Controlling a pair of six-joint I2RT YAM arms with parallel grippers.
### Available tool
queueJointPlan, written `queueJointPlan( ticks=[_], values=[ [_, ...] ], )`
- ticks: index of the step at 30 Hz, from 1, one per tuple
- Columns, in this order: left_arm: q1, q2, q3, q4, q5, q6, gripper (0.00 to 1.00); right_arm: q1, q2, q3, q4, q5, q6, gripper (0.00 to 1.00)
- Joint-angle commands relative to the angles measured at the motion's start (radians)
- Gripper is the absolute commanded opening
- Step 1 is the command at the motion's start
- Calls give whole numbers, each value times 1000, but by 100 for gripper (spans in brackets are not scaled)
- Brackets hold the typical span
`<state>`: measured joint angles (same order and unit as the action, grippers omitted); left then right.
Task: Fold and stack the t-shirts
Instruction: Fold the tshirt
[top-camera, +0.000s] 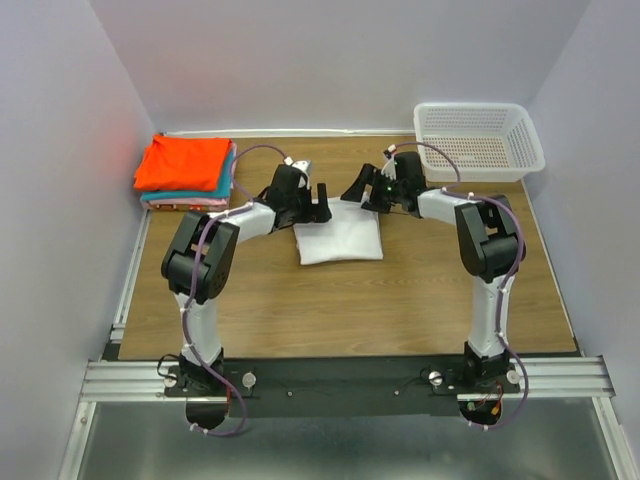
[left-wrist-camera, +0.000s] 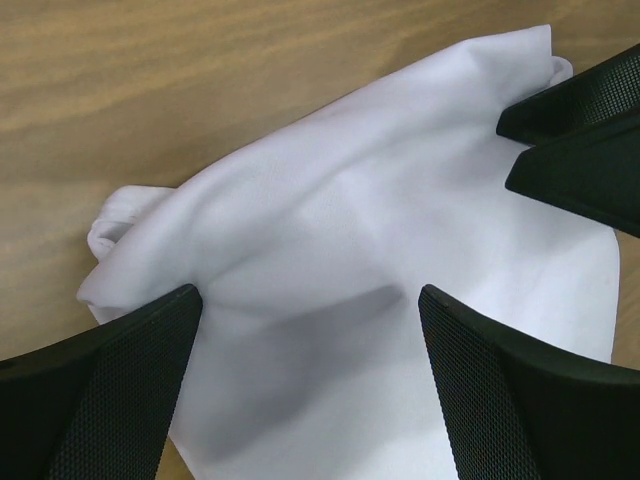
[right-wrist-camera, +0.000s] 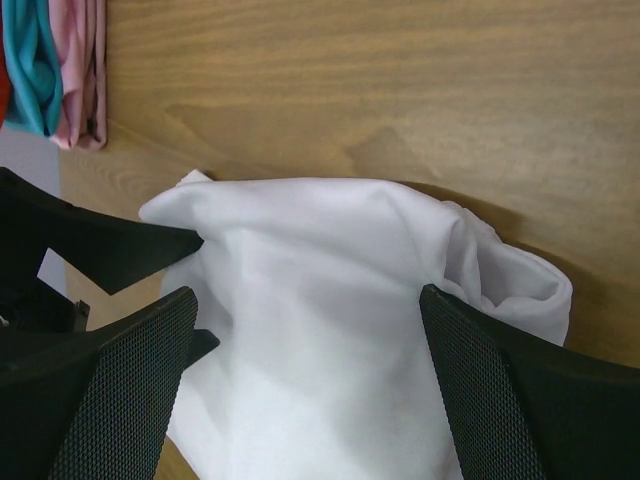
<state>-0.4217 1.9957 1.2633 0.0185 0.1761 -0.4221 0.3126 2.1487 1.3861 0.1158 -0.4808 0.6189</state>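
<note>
Judged mostly done. Already folded and piled in a stack well left of the basket, by the same far edge of the table: three t-shirts, orange-red over teal over pink.

Left to do, by the look of it: finishing the white t-shirt, then carrying it onto the pile. Lying left of the basket and nearer the arm bases, between basket and stack. Folded down to a rough rectangle, yet puffed and loose along its far edge.

Poised over that far edge: left gripper and right gripper, both spread wide, gripping nothing, only white cloth below the fingers.

Counted: four t-shirts, one basket, two grippers.
</note>
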Motion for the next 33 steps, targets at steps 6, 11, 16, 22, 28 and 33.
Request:
queueJointPlan(
  ticks=[6, 11, 16, 22, 28, 33],
  values=[
    [-63, -259, -242, -37, -56, -80, 98, 8, -139, -194, -165, 24, -116, 100],
    [-129, -403, -307, -58, -115, -119, 98, 10, -340, -288, -165, 50, -119, 100],
    [-144, -508, -412, -60, -167, -187, 98, 10, -626, -444, -166, 140, -85, 100],
    [-143, -540, -484, -64, -210, -230, 98, 8, -890, -656, -169, 254, -19, 100],
    [-143, -428, -429, -71, -236, -225, 98, 8, -1105, -756, -212, 301, -7, 100],
    [-141, -293, -322, -120, -265, -219, 98, 8, -1168, -750, -281, 307, -27, 100]
  ],
)
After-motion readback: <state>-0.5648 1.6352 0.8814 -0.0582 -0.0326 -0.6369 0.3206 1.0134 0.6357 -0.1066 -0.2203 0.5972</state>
